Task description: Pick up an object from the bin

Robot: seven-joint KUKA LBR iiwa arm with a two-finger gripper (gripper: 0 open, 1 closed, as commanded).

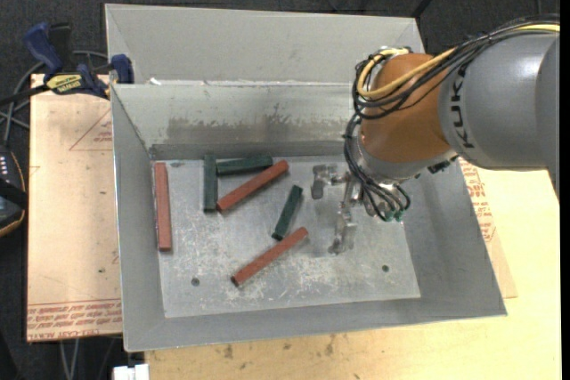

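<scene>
My gripper (329, 216) hangs low over the right half of the bin floor, its two metal fingers apart with nothing between them. Just to its left lies a short dark green bar (287, 212), tilted. A long red bar (269, 255) lies slantwise below that, and its upper right end comes close to the lower fingertip (339, 245). Neither bar is between the fingers.
Further left, a second red bar (253, 185) leans against two green bars (243, 165) (210, 182) that form a corner. Another red bar (163, 206) lies along the left wall. The arm's orange cover and cables overhang the bin's right back part.
</scene>
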